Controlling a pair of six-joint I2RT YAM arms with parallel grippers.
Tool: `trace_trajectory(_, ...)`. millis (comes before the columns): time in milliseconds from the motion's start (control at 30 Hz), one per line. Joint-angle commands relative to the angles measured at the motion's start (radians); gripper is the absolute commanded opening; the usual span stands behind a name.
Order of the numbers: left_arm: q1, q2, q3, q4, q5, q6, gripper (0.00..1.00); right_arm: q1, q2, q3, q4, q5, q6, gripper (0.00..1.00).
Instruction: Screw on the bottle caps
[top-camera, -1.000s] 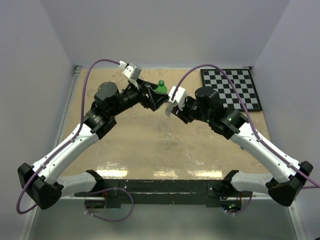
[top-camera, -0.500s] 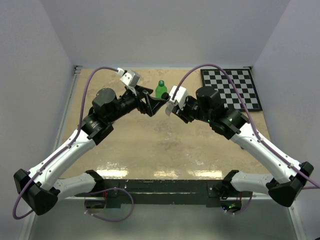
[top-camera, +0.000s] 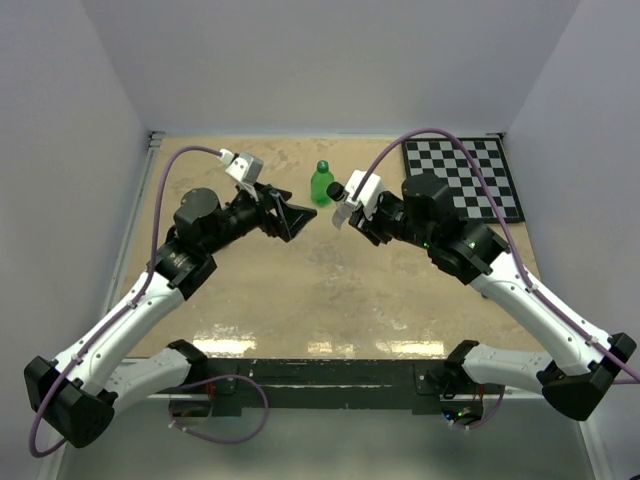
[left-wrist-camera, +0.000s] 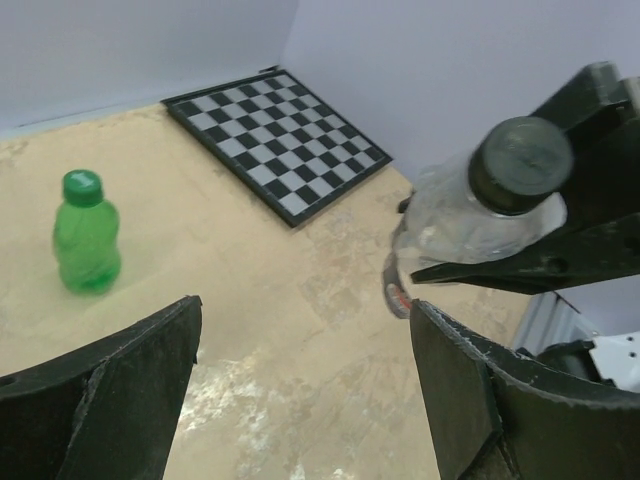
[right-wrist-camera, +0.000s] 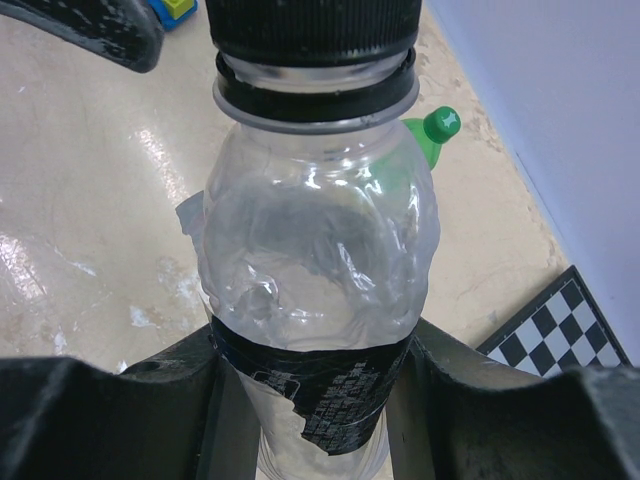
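Note:
My right gripper (top-camera: 345, 207) is shut on the clear bottle (right-wrist-camera: 315, 250), gripping its dark label band, and holds it above the table. The black cap (right-wrist-camera: 310, 25) sits on its neck and also shows in the left wrist view (left-wrist-camera: 520, 165). My left gripper (top-camera: 298, 217) is open and empty, a short way left of the black cap, with its jaws spread wide (left-wrist-camera: 305, 330). The green bottle (top-camera: 321, 183) stands upright on the table behind the grippers with the green cap (left-wrist-camera: 82, 185) on it. In the right wrist view it is mostly hidden behind the clear bottle.
A chessboard (top-camera: 462, 178) lies flat at the back right of the table. A blue and yellow toy brick (right-wrist-camera: 170, 10) shows at the top edge of the right wrist view. White walls close in the back and both sides.
My left gripper has drawn back to the left, away from the black cap and the right gripper. The right gripper has lifted slightly with the clear bottle. The green bottle has not moved.

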Motion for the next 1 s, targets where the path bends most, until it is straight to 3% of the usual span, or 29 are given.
trace_trajectory(0, -0.030, -0.013, 0.078, 0.153, 0.141, -0.052, 0.89, 0.000, -0.002, 0.007, 0.047, -0.012, 0.014, 0.00)
trace_trajectory(233, -0.067, 0.043, 0.164, 0.228, 0.104, -0.108, 0.89, 0.000, 0.001, 0.009, 0.041, -0.010, 0.017, 0.00)
trace_trajectory(967, -0.104, 0.177, 0.264, 0.140, 0.015, -0.095, 0.87, 0.000, -0.016, 0.018, 0.036, -0.019, 0.043, 0.00)
